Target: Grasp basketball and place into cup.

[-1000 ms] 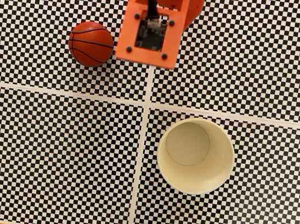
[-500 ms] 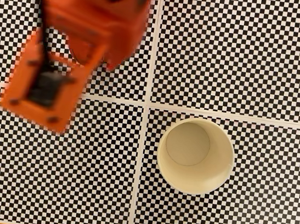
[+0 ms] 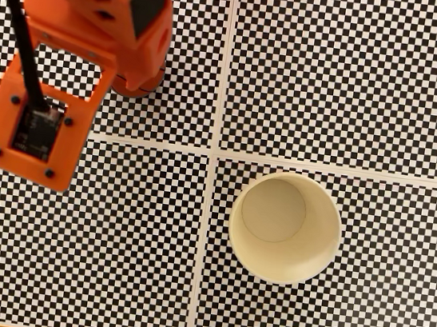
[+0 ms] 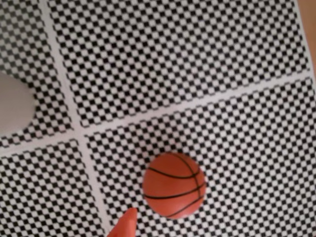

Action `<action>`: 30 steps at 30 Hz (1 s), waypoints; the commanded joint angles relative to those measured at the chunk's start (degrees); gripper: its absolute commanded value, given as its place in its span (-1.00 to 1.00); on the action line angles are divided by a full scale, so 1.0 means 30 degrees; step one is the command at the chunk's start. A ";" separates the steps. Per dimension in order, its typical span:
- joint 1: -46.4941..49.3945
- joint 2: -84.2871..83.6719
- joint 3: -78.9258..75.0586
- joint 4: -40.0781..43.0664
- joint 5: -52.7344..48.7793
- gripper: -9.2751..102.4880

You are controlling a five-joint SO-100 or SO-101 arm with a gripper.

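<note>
Wrist view: basketball point(image 4: 174, 184) looks light, smooth, prone to roll (grip across its middle); end effector point(image 4: 123, 227) state untellable.

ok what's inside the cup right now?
Nothing visible: in the fixed view the cup shows only its bare cream floor and walls. The basketball lies on the checkered mat in the wrist view; in the fixed view the arm covers it.

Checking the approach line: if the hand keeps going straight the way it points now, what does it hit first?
Probably the ball. In the wrist view, one orange fingertip sits just beside it, the ball ahead. Depth is unclear, so it could reach the checkered mat instead.
</note>
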 commanded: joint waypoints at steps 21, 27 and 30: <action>0.0527 -0.0967 0.2754 0.0820 -0.1582 0.43; 0.0264 -0.1465 0.3135 0.0381 -0.1465 0.44; 0.0000 -0.1729 0.3340 0.0059 -0.1348 0.42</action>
